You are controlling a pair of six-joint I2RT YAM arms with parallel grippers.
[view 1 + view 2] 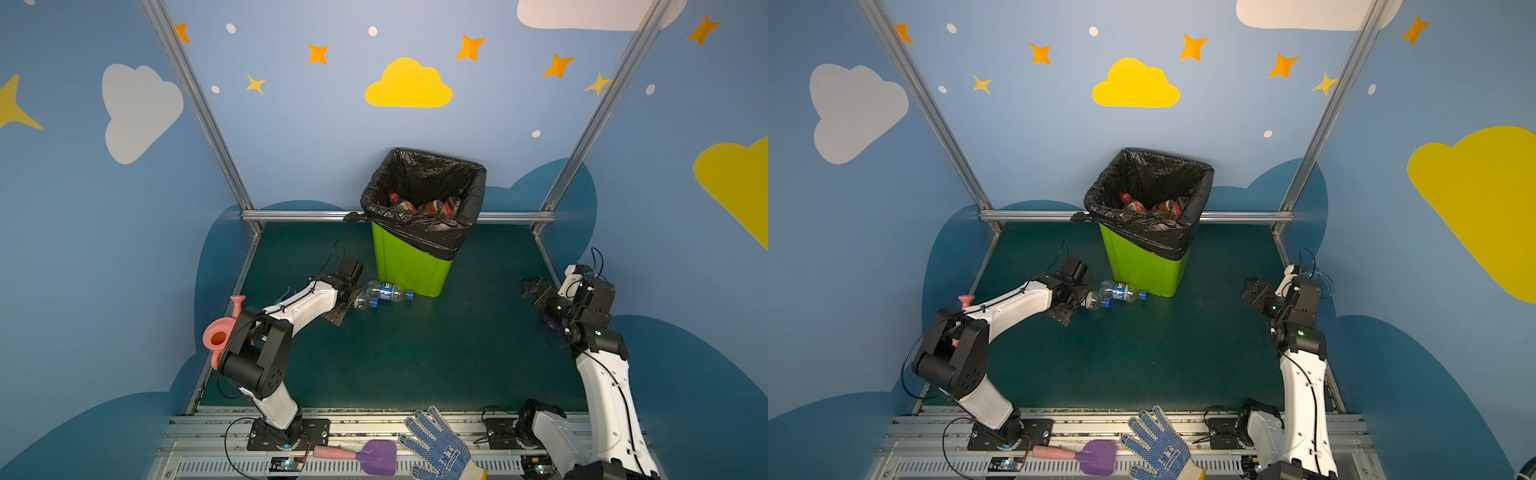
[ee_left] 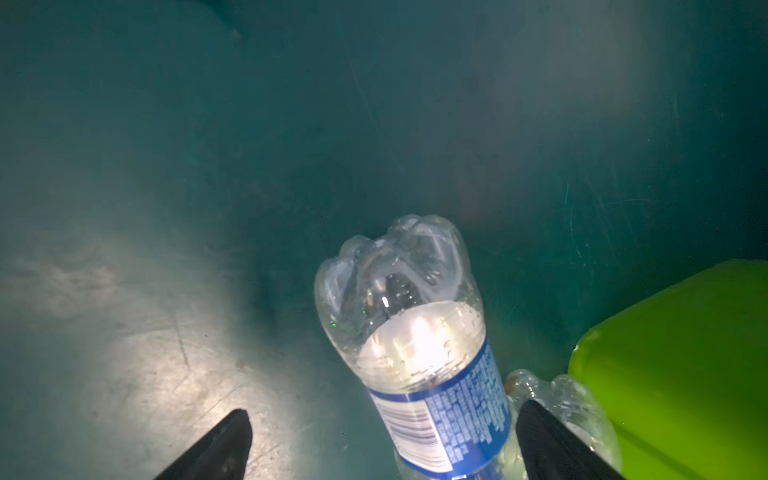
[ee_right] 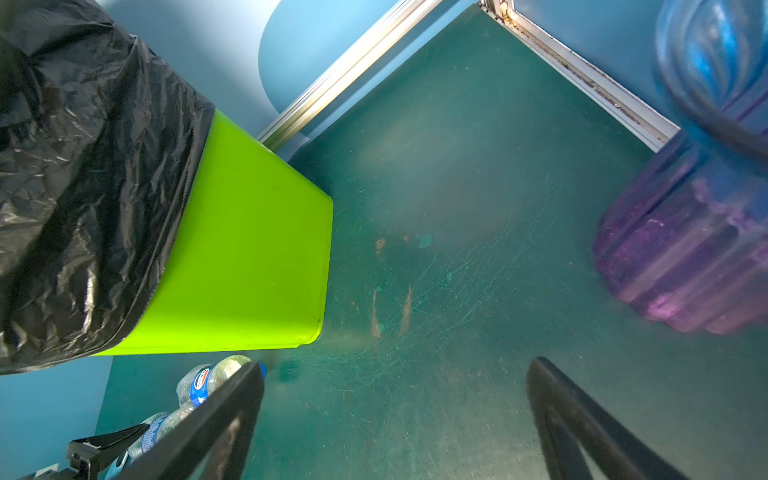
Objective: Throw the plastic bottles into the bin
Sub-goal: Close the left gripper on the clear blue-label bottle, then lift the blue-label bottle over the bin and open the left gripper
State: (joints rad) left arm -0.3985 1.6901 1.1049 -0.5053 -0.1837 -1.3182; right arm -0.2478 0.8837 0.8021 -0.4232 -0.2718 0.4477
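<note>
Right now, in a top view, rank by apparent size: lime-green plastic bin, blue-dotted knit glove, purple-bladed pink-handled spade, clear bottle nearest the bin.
Largest first:
Lime-green plastic bin
Blue-dotted knit glove, though nearest the camera
Purple-bladed pink-handled spade, as long as the glove but slimmer
Clear bottle nearest the bin

Two clear bottles (image 1: 386, 293) lie right at the foot of the green bin (image 1: 409, 270), left gripper (image 1: 355, 300) just beside them, and a few brownish bottles (image 1: 430, 205) sit inside it.

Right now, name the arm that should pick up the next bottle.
Left. The left tool, open, straddles a blue-labelled bottle beside the bin. The right tool, also open, hangs far off near the purple vase.
</note>
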